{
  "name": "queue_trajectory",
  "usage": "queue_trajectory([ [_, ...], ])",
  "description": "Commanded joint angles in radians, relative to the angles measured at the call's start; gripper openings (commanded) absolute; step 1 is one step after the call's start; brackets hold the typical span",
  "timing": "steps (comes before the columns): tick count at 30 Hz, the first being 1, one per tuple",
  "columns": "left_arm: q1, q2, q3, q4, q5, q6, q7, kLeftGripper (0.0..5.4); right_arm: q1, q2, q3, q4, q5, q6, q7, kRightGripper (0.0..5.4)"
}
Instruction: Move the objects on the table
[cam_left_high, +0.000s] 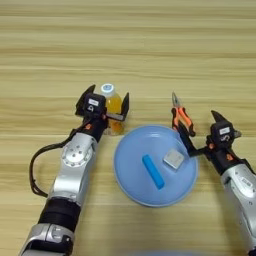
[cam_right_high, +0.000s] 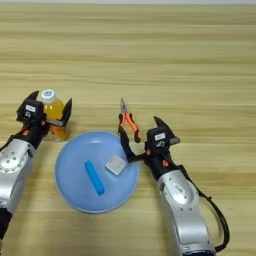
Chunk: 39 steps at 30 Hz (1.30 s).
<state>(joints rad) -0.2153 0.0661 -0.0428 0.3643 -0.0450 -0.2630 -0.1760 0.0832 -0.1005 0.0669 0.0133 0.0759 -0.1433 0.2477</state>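
Note:
The small orange-drink bottle (cam_left_high: 113, 107) with its white cap stands upright on the table (cam_left_high: 150, 45), just left of the plate. My left gripper (cam_left_high: 106, 102) is open, and its two black fingers straddle the bottle with a gap on each side. A small blue oblong bar (cam_left_high: 152, 171) and a small grey square block (cam_left_high: 173, 159) lie on the large light-blue plate (cam_left_high: 132, 185). My right gripper (cam_right_high: 141, 131) is open at the plate's right rim. Its left finger lies over the handles of the orange-handled pliers (cam_right_high: 128, 120).
The pliers lie on the wood just beyond the plate's upper right rim, nose pointing away from me. The plate sits between my two arms near the front. Bare tabletop stretches across the whole far half.

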Motion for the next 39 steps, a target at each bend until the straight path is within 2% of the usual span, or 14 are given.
queue_trajectory([
  [1, -0.017, -0.003, 0.006, 0.016, 0.005, -0.010, 0.001, 5.23, -0.004, -0.001, -0.002, -0.010, -0.001, 0.002, -0.001, 5.40],
  [18, -0.035, 0.000, 0.012, 0.090, 0.004, -0.036, -0.005, 3.62, -0.008, 0.000, -0.004, -0.012, 0.001, 0.002, -0.003, 5.40],
  [25, -0.035, 0.000, 0.013, 0.086, 0.004, -0.047, -0.011, 3.54, -0.009, -0.001, -0.003, -0.013, -0.001, 0.003, -0.003, 5.40],
  [31, -0.015, 0.000, 0.004, -0.012, 0.006, -0.038, -0.016, 3.54, -0.006, 0.000, 0.000, -0.016, -0.003, 0.005, -0.003, 5.40],
  [39, 0.033, -0.010, -0.020, -0.254, -0.004, 0.044, -0.019, 3.54, -0.001, 0.000, 0.016, -0.028, -0.014, -0.004, 0.000, 5.40],
])
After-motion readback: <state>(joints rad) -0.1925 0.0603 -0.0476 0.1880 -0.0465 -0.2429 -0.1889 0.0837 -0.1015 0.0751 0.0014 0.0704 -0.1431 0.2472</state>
